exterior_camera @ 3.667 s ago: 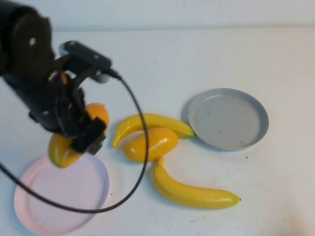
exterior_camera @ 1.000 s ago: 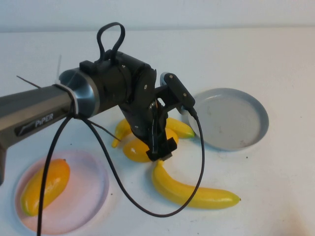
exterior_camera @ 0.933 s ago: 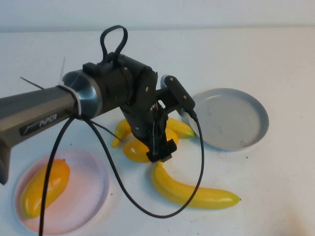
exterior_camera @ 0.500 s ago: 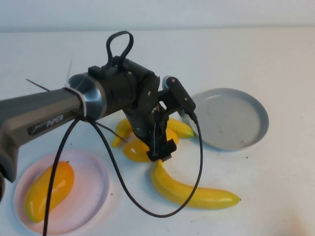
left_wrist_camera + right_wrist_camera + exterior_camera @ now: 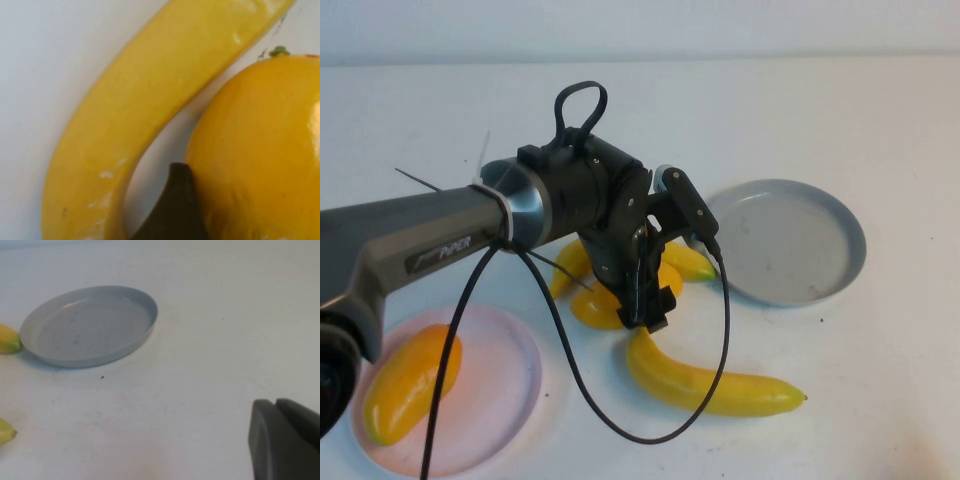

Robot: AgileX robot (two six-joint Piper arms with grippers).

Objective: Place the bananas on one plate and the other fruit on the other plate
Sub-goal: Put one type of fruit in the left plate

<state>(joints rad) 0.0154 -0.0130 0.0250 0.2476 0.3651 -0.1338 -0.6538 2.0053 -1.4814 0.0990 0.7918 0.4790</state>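
**Left gripper down on the second mango at the table's centre**

I see my left gripper point(image 5: 645, 305) lowered onto the mango point(image 5: 605, 305) in the middle of the table point(image 5: 770, 110). In the left wrist view one dark fingertip point(image 5: 175, 205) presses against the mango's skin, with the upper banana point(image 5: 150, 110) curving just beside it; I cannot tell how wide the fingers stand, since the other one is out of sight. The upper banana point(image 5: 685, 260) lies behind the mango, its tip near the grey plate point(image 5: 840, 215). The lower banana point(image 5: 720, 385) lies on the table in front of the mango, close to it. The first mango point(image 5: 405, 385) lies on the pink plate point(image 5: 510, 400) at the near left. My right gripper point(image 5: 285, 440) shows only in its wrist view, fingers together, above bare table near the grey plate.
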